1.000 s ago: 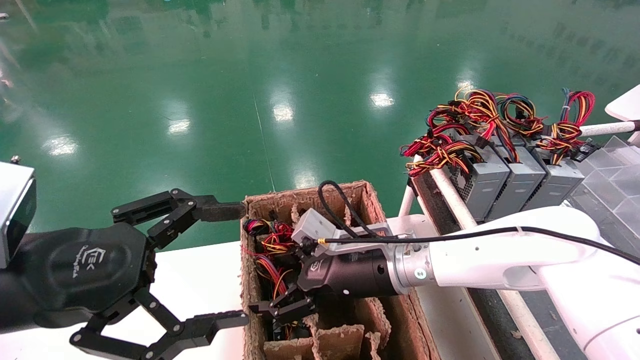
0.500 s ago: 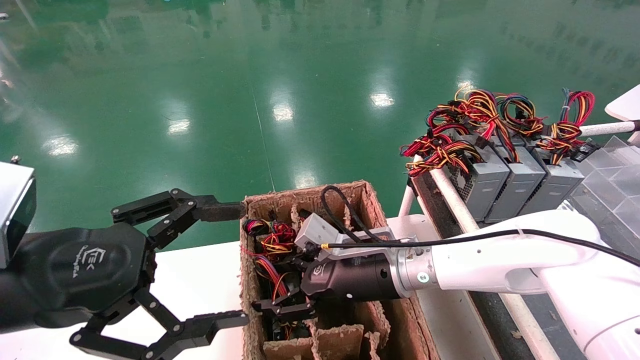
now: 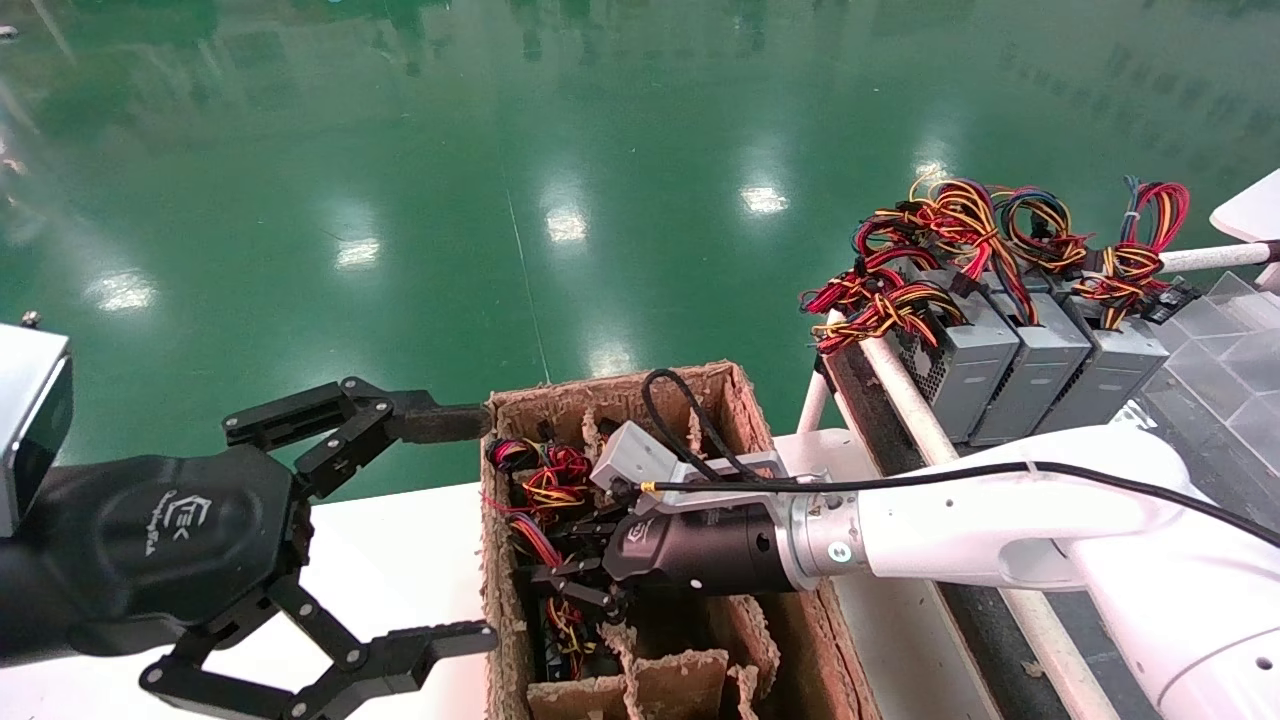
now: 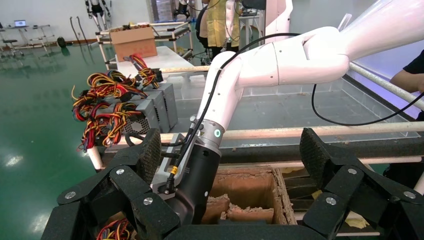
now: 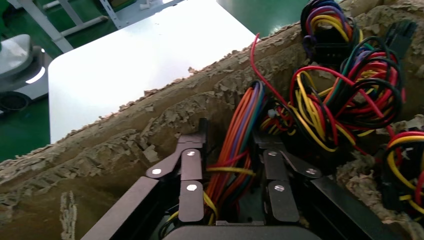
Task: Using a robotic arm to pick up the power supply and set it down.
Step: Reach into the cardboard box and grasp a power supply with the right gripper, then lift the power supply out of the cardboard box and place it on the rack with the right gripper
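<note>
My right gripper (image 3: pixel 575 565) reaches down into the left column of a brown pulp-cardboard box (image 3: pixel 735 395). In the right wrist view its black fingers (image 5: pixel 191 170) are closing on either side of an orange, red and yellow wire bundle (image 5: pixel 239 145). A patch of the grey power supply (image 5: pixel 245 207) shows low between them; the rest of its body is hidden by wires. More coiled wires (image 3: pixel 545 478) fill the cell behind. My left gripper (image 3: pixel 480 528) hangs open and empty just left of the box, above the white table (image 3: pixel 400 560).
Three grey power supplies (image 3: pixel 1030 370) with coloured wire bundles stand in a row on the rack at the right, also seen in the left wrist view as power supplies (image 4: pixel 150 112). Clear plastic trays (image 3: pixel 1230 360) lie beyond them. Torn cardboard dividers (image 3: pixel 680 675) split the box.
My right gripper has shifted slightly deeper into the box's left column and its fingers have begun closing around the wire bundle. The left arm has not moved.
</note>
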`<state>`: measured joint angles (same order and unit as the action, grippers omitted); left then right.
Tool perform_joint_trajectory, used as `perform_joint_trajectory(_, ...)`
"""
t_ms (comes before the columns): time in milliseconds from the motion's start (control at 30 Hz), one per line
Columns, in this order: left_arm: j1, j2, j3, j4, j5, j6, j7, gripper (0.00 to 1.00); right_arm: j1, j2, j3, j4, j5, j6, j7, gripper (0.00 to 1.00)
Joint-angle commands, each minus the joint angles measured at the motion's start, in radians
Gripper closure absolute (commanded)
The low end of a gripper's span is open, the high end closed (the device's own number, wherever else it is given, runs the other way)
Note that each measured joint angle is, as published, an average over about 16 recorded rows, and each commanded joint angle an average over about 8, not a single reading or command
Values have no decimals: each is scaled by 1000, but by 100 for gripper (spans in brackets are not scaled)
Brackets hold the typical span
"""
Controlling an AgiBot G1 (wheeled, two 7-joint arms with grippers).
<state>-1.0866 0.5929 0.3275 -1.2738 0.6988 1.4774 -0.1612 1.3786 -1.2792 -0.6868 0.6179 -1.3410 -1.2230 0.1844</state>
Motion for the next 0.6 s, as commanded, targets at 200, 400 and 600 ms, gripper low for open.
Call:
perform_joint_trajectory(200, 0, 0, 0, 0, 0, 0, 0, 0, -8, 3, 4, 7, 1, 16, -6, 100)
perform_joint_trajectory(400, 0, 0, 0, 0, 0, 0, 0, 0, -15, 14, 17, 19, 17, 19, -9, 100)
perform_joint_trajectory(600, 0, 0, 0, 0, 0, 0, 0, 0, -22, 33, 38, 41, 47, 17, -9, 100)
